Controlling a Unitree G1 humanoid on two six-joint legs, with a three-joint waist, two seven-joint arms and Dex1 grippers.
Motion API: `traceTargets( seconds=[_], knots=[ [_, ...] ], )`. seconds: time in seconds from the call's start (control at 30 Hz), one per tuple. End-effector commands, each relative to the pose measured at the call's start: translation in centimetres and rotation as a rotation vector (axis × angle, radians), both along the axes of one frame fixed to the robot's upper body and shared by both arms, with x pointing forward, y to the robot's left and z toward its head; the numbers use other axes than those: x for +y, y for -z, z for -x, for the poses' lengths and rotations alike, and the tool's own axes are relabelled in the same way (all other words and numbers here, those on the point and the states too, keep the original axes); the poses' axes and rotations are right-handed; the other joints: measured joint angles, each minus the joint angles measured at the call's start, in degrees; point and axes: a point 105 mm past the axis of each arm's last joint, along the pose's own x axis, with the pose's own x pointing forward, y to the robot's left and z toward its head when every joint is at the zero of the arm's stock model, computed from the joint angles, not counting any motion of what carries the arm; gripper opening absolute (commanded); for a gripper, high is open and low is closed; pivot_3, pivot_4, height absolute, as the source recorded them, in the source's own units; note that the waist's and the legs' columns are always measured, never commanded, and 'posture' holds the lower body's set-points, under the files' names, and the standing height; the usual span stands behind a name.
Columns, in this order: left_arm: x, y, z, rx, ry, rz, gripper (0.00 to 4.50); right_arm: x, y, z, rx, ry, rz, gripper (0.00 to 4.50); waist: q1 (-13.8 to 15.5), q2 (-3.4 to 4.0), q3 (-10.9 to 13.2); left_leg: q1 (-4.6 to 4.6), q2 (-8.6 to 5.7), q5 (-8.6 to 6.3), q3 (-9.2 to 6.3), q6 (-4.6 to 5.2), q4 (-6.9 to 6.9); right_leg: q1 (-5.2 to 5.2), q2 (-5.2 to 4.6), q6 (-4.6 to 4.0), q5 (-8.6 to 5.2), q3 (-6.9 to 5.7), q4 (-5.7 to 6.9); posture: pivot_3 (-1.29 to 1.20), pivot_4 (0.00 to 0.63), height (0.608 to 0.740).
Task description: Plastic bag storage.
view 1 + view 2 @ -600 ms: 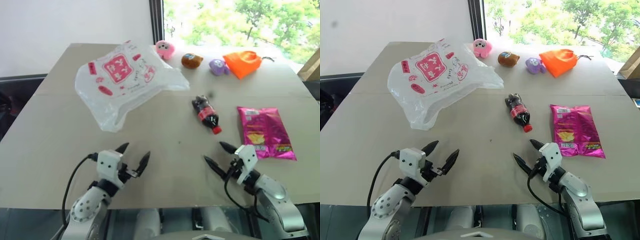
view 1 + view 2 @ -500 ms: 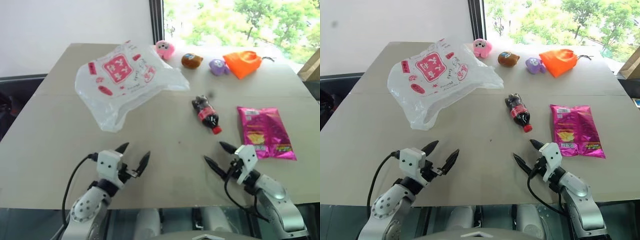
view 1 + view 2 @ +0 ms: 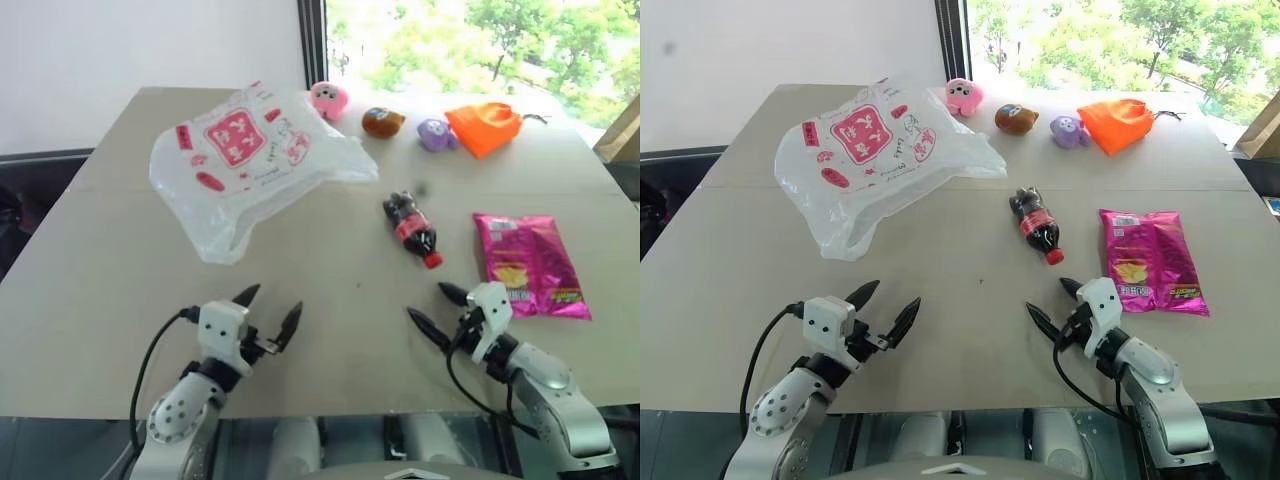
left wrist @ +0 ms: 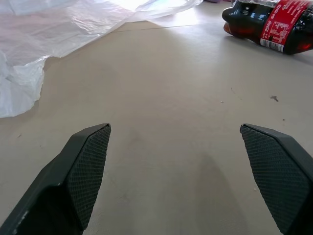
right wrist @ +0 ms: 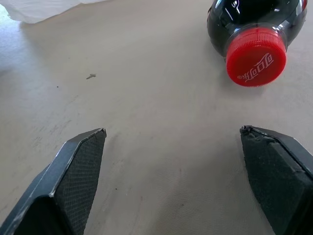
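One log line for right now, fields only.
left gripper: open, empty | right gripper: open, empty | translucent whitish plastic bag: untouched, far-left on table

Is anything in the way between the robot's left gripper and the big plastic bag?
No. Only bare table lies between the left gripper, jaws open, and the plastic bag. The cola bottle lies off to the right, clear of that path.

Left gripper point(image 3: 268, 309) and right gripper point(image 3: 432, 310) low, near level, angled inward, fingers spread wide, both empty.
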Motion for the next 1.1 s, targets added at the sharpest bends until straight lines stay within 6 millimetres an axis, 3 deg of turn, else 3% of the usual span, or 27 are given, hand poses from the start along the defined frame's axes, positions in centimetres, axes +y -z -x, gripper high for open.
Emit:
traceTargets(
  seconds=[0.03, 0.4, 0.5, 0.63, 0.8, 1.1],
  knots=[
    [-0.2, -0.5, 0.0, -0.031, 0.007, -0.005, 4.46, -0.2, 0.5, 0.2, 0.031, 0.007, 0.006, 4.5, 0.0, -0.02, 0.0, 0.0, 0.0, 0.0, 0.0, 0.0, 0.0, 0.0, 0.0, 0.0, 0.0, 0.0, 0.0, 0.0, 0.15, 0.74],
    [0.3, -2.0, -0.3, -0.096, -0.025, 0.018, 4.46, 0.8, -0.7, 0.6, -0.083, -0.099, 0.012, 4.5, 0.0, 0.02, 0.0, 0.0, 0.0, 0.0, -0.01, 0.0, 0.0, 0.0, 0.01, 0.0, 0.0, -0.01, 0.0, 0.0, 0.15, 0.74],
    [1.2, -3.1, -0.5, -0.177, -0.095, -0.04, 4.46, 2.2, -1.7, 2.4, -0.077, -0.273, -0.028, 4.5, 0.0, 0.06, 0.0, -0.02, -0.01, 0.0, 0.01, 0.0, 0.0, -0.01, 0.0, 0.0, 0.0, 0.01, -0.01, 0.0, 0.15, 0.74],
    [2.4, -5.0, -1.1, -0.282, -0.231, -0.067, 4.46, 3.1, -4.0, 2.7, -0.128, -0.355, -0.079, 4.5, 0.0, 0.05, 0.0, -0.02, -0.01, 0.0, -0.02, 0.01, 0.0, 0.0, 0.01, 0.03, 0.02, -0.01, -0.03, 0.0, 0.15, 0.74],
    [3.3, -6.3, -1.7, -0.334, -0.358, -0.052, 4.46, 3.4, -4.8, 2.3, -0.147, -0.373, -0.086, 4.5, 0.1, 0.04, 0.0, -0.04, -0.01, 0.0, -0.02, 0.01, 0.0, 0.01, 0.01, 0.17, 0.1, -0.01, -0.06, 0.0, 0.15, 0.74],
    [5.2, -6.1, -5.8, -0.301, -0.469, -0.048, 4.46, 3.9, -5.4, 1.7, -0.169, -0.406, -0.071, 4.5, 0.1, 0.04, 0.0, -0.1, -0.03, 0.0, -0.11, 0.01, 0.01, 0.03, 0.03, 0.19, 0.13, -0.13, -0.09, 0.0, 0.15, 0.74]
  ],
)
